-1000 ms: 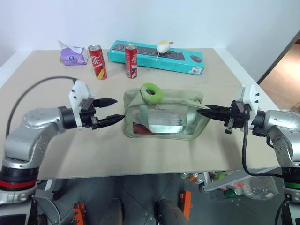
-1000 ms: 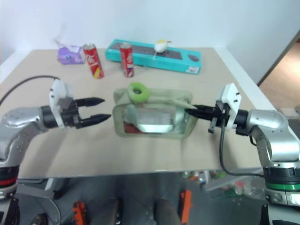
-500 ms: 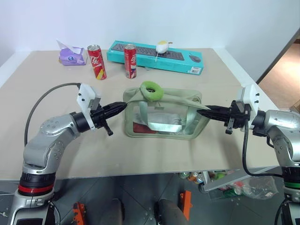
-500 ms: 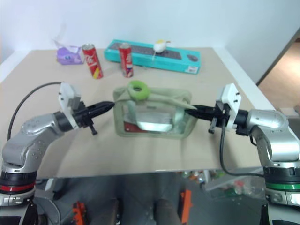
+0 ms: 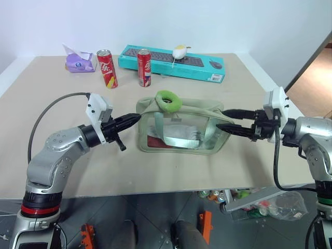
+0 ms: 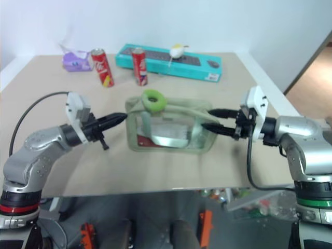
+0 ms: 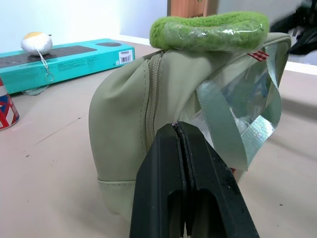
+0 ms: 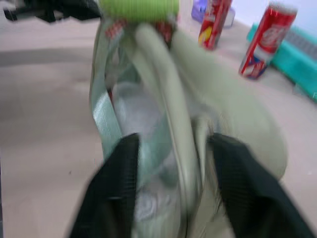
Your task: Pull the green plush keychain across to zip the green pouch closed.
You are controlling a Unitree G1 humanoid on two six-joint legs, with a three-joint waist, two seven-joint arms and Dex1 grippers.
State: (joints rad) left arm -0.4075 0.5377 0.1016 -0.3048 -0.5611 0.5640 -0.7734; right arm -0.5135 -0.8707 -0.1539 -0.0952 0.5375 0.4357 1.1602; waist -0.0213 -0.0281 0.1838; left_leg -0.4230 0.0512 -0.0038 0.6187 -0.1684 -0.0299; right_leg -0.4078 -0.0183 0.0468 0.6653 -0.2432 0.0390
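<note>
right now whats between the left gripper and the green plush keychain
Only the green pouch: its left end and top corner. The shut left gripper meets that end, and the green plush keychain sits on top, as the left eye view shows.

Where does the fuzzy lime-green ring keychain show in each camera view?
Left eye: fuzzy lime-green ring keychain at centre, atop the pale sage-green fabric pouch.
Right eye: centre-left.
Left wrist: top edge.
Right wrist: top edge.
Shared landmark: the two red soda cans.

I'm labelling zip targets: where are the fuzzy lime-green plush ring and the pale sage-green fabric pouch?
fuzzy lime-green plush ring (image 5: 168, 101), left eye view, near rim of the ring.
pale sage-green fabric pouch (image 7: 126, 134), left wrist view, fabric end wall.
</note>
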